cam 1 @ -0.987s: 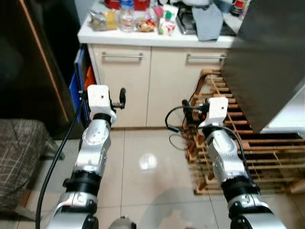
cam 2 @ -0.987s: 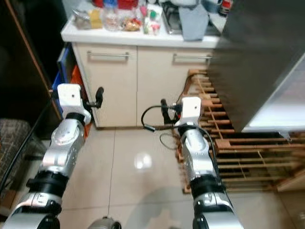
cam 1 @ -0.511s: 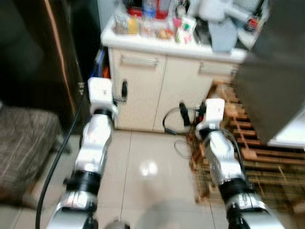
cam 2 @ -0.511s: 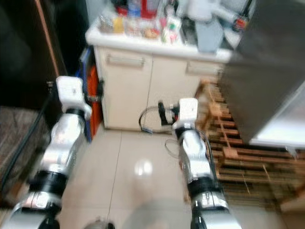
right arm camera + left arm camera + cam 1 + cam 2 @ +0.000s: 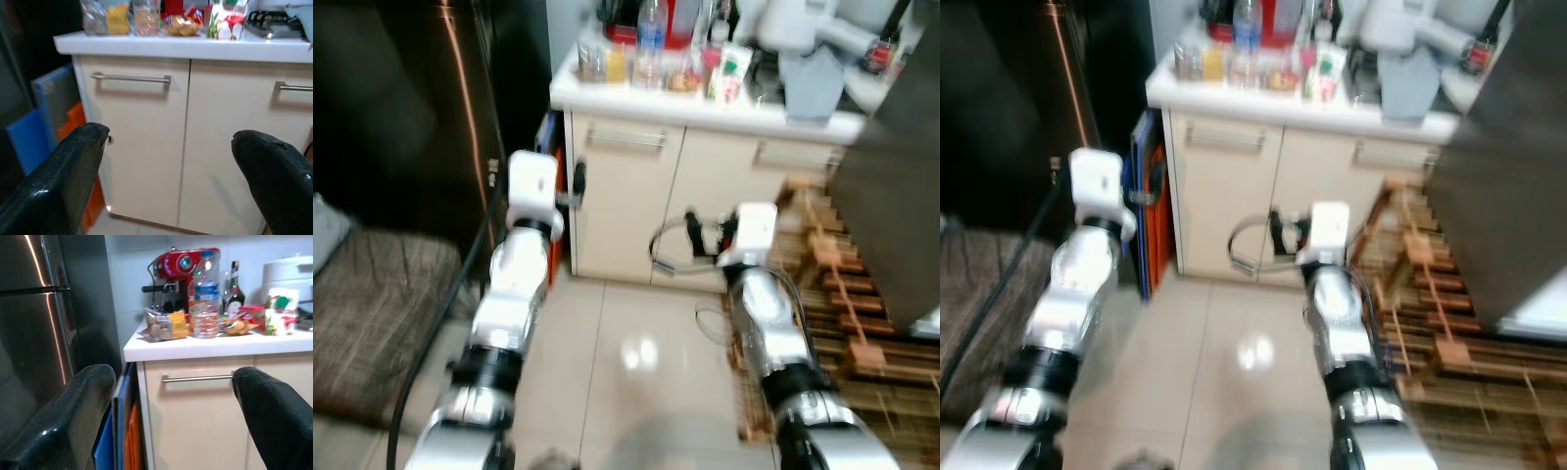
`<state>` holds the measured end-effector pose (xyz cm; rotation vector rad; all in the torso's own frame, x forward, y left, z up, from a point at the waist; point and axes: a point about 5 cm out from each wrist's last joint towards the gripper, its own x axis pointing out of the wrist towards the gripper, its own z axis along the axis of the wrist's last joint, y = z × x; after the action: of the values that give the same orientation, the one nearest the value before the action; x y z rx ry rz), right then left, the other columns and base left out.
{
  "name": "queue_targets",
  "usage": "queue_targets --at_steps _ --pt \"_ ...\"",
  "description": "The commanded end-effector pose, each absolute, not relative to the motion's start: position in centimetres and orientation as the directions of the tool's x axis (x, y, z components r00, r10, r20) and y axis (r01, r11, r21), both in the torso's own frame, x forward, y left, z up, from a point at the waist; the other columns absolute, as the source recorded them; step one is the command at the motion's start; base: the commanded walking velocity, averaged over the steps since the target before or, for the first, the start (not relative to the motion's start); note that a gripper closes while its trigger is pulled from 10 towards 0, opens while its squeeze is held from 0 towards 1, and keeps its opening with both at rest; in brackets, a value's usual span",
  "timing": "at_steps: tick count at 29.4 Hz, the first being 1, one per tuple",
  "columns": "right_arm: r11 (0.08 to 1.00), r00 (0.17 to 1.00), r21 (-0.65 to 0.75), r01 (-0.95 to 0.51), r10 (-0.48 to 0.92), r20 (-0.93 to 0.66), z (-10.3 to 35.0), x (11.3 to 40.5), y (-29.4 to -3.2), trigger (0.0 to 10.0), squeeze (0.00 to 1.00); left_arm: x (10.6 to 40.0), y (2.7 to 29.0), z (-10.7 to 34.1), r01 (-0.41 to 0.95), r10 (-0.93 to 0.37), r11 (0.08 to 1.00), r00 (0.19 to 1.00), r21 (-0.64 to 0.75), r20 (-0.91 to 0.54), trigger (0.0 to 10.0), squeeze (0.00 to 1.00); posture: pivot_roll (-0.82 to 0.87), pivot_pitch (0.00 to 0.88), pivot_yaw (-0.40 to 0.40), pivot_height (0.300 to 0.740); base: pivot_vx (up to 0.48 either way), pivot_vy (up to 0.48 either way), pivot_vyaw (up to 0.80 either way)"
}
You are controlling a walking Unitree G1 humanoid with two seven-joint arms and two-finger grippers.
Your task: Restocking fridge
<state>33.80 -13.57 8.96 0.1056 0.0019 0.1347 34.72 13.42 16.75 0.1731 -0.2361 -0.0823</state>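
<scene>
A dark steel fridge (image 5: 406,127) stands on the left, its shiny front (image 5: 29,342) beside a white counter (image 5: 705,98). On the counter stand a water bottle (image 5: 206,296), snack bags (image 5: 164,325), a red coffee machine (image 5: 182,265) and a small carton (image 5: 728,75). My left gripper (image 5: 578,183) is held out ahead of the cream cabinet's left door (image 5: 134,142), open and empty. My right gripper (image 5: 696,233) hovers lower, in front of the cabinet, open and empty too. Both pairs of black fingers (image 5: 83,401) (image 5: 73,161) stand wide apart.
A dark grey panel (image 5: 899,186) rises on the right above a wooden slatted rack (image 5: 847,328) on the floor. Blue and orange boards (image 5: 122,435) are wedged between fridge and cabinet. A checked cushion (image 5: 372,304) lies at lower left. Glossy tiles (image 5: 626,362) stretch ahead.
The whole view has swung left and nearer the cabinet, bringing the fridge front further in. Both arms stay held out ahead, grippers still open.
</scene>
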Motion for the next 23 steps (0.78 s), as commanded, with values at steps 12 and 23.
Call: queue_targets --at_steps 12,23 --pt "0.984 0.991 0.116 -0.137 0.135 0.018 8.9 33.6 -12.9 10.0 0.0 35.0 13.7 17.1 0.067 -0.114 0.976 0.968 0.207 0.223 10.0 0.0 0.01 0.0 -0.036 0.74 0.48 0.0 0.0" --pt "0.984 0.983 0.084 -0.155 0.146 0.109 11.2 34.2 -12.6 10.0 0.0 35.2 13.8 18.2 0.05 -0.101 0.98 0.959 0.194 0.263 10.0 0.0 0.01 0.0 -0.039 0.74 0.48 0.0 0.0"
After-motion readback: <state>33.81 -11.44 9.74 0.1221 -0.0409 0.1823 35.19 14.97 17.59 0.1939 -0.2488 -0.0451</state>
